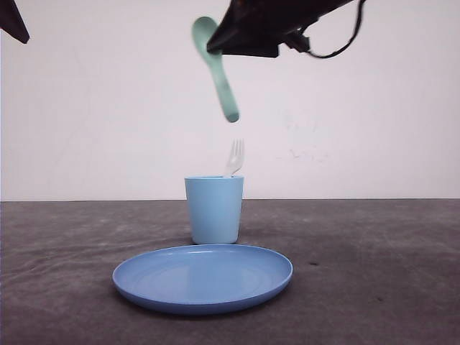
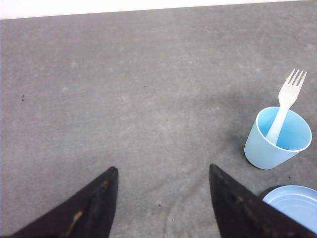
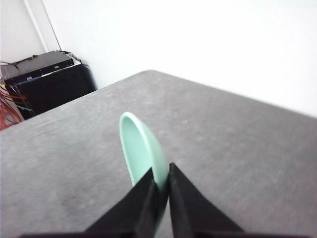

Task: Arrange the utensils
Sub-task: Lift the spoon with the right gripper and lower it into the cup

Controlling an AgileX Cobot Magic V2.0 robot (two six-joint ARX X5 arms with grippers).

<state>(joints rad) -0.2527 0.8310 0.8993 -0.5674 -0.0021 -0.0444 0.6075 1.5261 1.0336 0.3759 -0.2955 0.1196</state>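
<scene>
Two pincers: the right pincer [image 3: 159, 191] grips the mint-green plastic spoon [image 1: 218, 68], handle hanging below it, above the light blue cup [image 1: 214, 209] holding the white plastic fork [image 1: 235, 157]. Left pincer [image 2: 163, 176] gapes wide over grey surface [image 2: 124, 99].

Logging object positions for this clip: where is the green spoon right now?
The mint-green spoon is in the air, gripped by the right gripper, handle hanging down above the light blue cup that holds the white fork.
</scene>
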